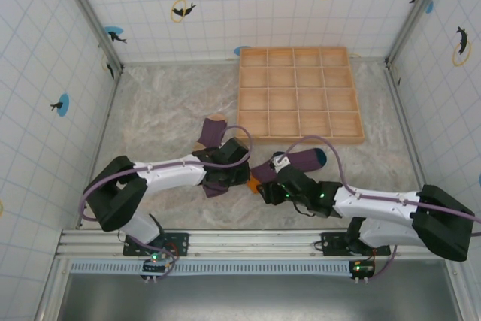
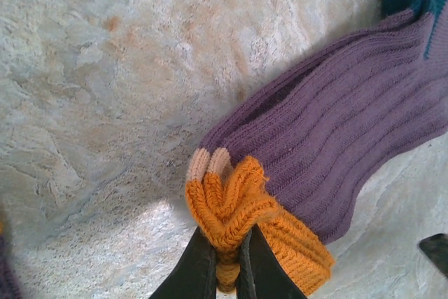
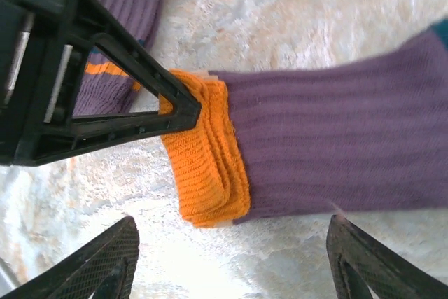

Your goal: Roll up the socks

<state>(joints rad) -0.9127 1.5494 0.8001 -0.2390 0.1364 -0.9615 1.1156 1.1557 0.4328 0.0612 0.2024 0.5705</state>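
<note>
Top external view: the left gripper [image 1: 244,171] and the right gripper [image 1: 272,186] meet near the middle of the worktop's [image 1: 165,110] near edge, over the orange cuff of the teal-toed sock [image 1: 304,160], which lies flat, its toe pointing toward the right edge. The tan-toed sock [image 1: 213,131] lies just to its left, partly under the left arm, toe toward the far edge. A wooden compartment tray [image 1: 299,94] sits at the far right corner. In the left wrist view, the left gripper [image 2: 227,236] has its jaws pinched tight on the bunched cuff of the teal-toed sock [image 2: 336,145]. In the right wrist view, the right gripper [image 3: 232,229] hangs with jaws spread wide on either side of the teal-toed sock [image 3: 336,152], holding nothing.
</note>
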